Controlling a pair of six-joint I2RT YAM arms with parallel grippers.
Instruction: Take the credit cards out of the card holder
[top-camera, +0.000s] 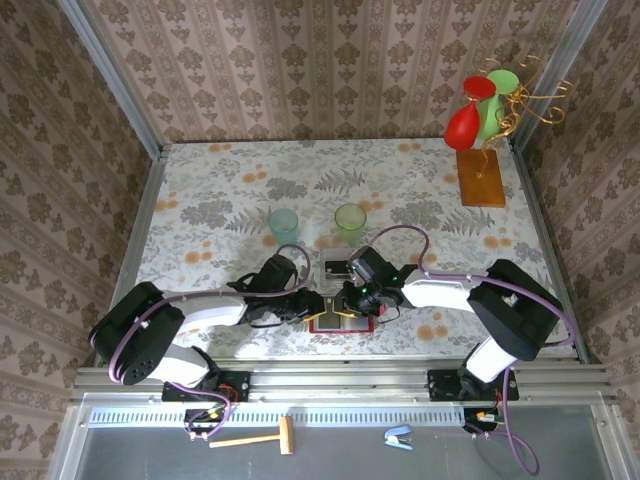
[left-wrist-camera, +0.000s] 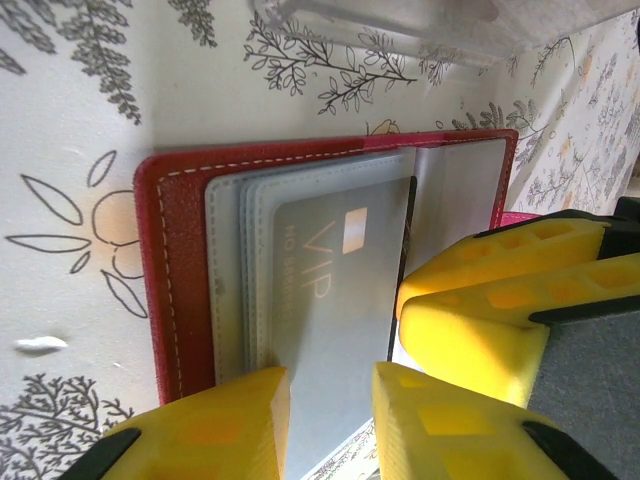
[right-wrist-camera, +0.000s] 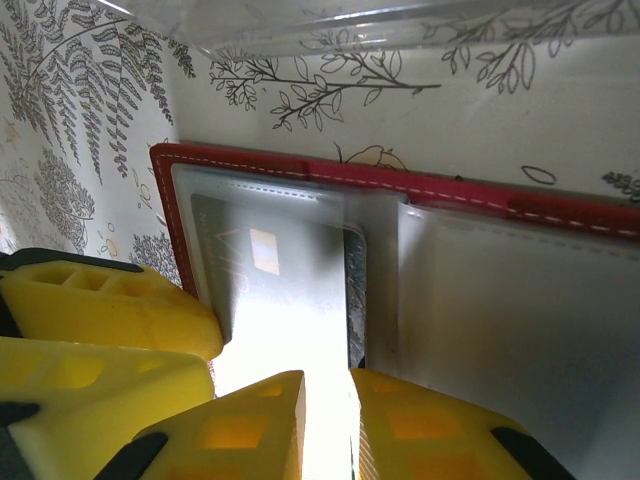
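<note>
I see left arm (top-camera: 200, 312) and right arm (top-camera: 450, 290) both reaching low toward centre, left gripper (left-wrist-camera: 330, 385) and right gripper (right-wrist-camera: 327, 385) facing each other close up, fingers of each a slim gap apart, grip unclear to me

Top view bright and even, soft shadows beneath the arms. Right wrist view: white glare burns out the card holder (right-wrist-camera: 420, 190) toward 6 o'clock, and the yellow fingers (right-wrist-camera: 240, 430) there look soft. Left wrist view blurs at 12 o'clock.

"VIP" in lg pale letters on grey card (left-wrist-camera: 335, 290) inside red card holder (left-wrist-camera: 175, 260), smaller line alongside starts "NO", rest illegible, dark card (right-wrist-camera: 225, 250) in right wrist view, print too faint to read
</note>
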